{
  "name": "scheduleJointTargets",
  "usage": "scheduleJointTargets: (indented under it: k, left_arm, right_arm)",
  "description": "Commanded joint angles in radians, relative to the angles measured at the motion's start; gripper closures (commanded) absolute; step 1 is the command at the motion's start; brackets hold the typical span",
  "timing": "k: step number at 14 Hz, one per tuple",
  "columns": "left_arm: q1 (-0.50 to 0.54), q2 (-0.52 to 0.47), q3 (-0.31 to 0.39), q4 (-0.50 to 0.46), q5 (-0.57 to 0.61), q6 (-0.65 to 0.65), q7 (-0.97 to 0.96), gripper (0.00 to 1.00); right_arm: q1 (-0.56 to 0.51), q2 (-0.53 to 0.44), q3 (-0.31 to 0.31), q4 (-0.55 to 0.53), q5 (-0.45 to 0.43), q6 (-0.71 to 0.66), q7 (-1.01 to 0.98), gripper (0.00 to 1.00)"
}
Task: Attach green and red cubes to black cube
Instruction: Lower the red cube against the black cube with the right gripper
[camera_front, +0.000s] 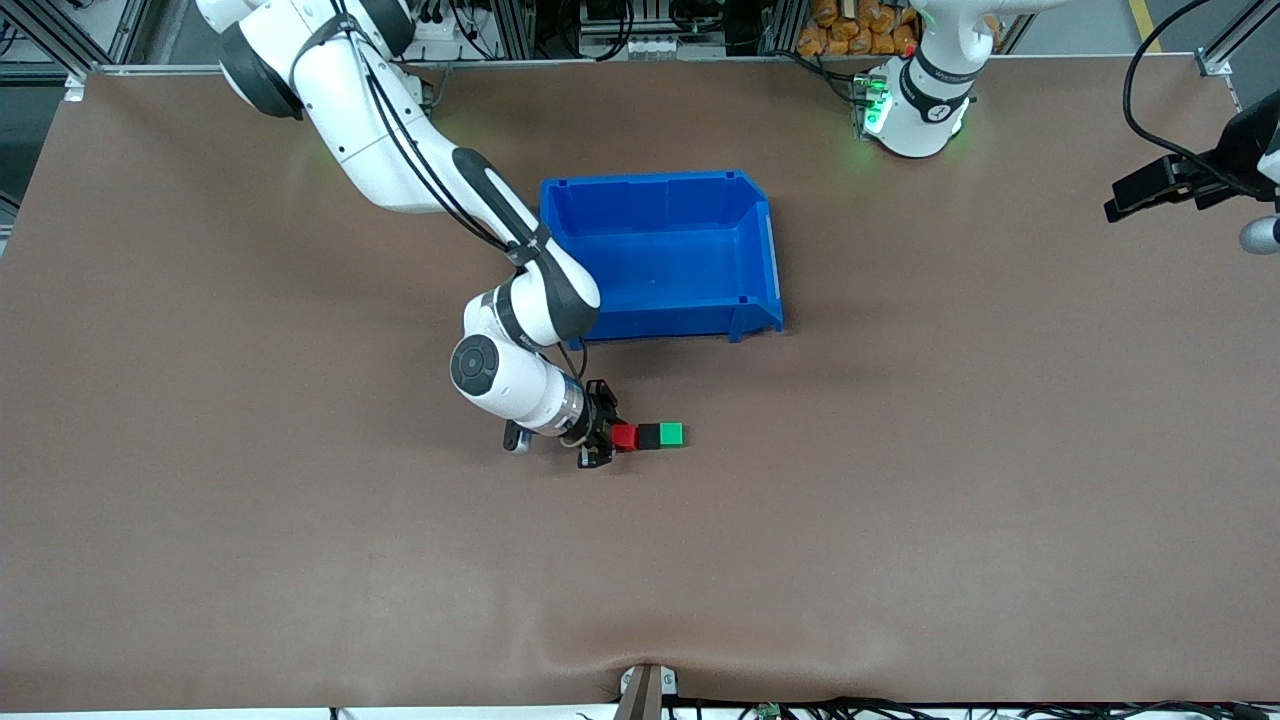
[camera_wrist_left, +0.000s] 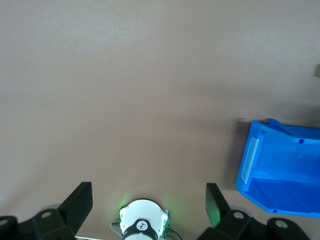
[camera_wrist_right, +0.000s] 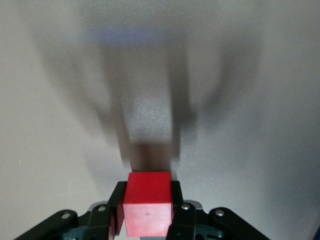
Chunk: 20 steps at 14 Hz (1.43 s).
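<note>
Three tiny cubes lie in one row on the brown table, nearer to the front camera than the blue bin. The black cube (camera_front: 649, 436) is in the middle. The green cube (camera_front: 671, 434) sits against its side toward the left arm's end. The red cube (camera_front: 626, 437) sits against its side toward the right arm's end. My right gripper (camera_front: 612, 440) is low at the table and shut on the red cube (camera_wrist_right: 148, 202), which fills the gap between its fingers (camera_wrist_right: 176, 200). My left gripper (camera_front: 1125, 200) waits open and empty at the left arm's end of the table, its fingers (camera_wrist_left: 80, 202) spread wide.
The open blue bin (camera_front: 760, 250) stands farther from the front camera than the cubes, near the right arm's wrist; it also shows in the left wrist view as a blue bin (camera_wrist_left: 260, 165). The left arm's base (camera_wrist_left: 142, 225) glows green.
</note>
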<state>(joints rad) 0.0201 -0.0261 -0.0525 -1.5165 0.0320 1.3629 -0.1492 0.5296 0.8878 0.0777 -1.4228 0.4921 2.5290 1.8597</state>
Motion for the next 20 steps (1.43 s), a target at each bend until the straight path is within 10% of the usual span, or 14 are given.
scheduleJointTargets:
  k: [1, 8, 13, 20]
  left_arm:
    - [0.001, -0.017, -0.016, -0.013, -0.020, 0.002, 0.022, 0.00]
    - [-0.003, -0.003, -0.059, -0.004, -0.018, 0.007, 0.020, 0.00]
    - [-0.006, 0.000, -0.064, 0.008, -0.010, 0.033, 0.020, 0.00]
    - [-0.037, 0.015, -0.081, 0.039, -0.006, 0.036, 0.019, 0.00]
  right_arm:
    - [0.018, 0.026, -0.010, 0.033, 0.005, 0.011, 0.019, 1.00]
    - [0.023, 0.034, -0.010, 0.041, 0.005, 0.011, 0.018, 1.00]
    - [0.027, 0.033, -0.013, 0.041, -0.042, 0.011, 0.018, 0.44]
    - [0.027, 0.031, -0.013, 0.039, -0.061, 0.010, 0.019, 0.00]
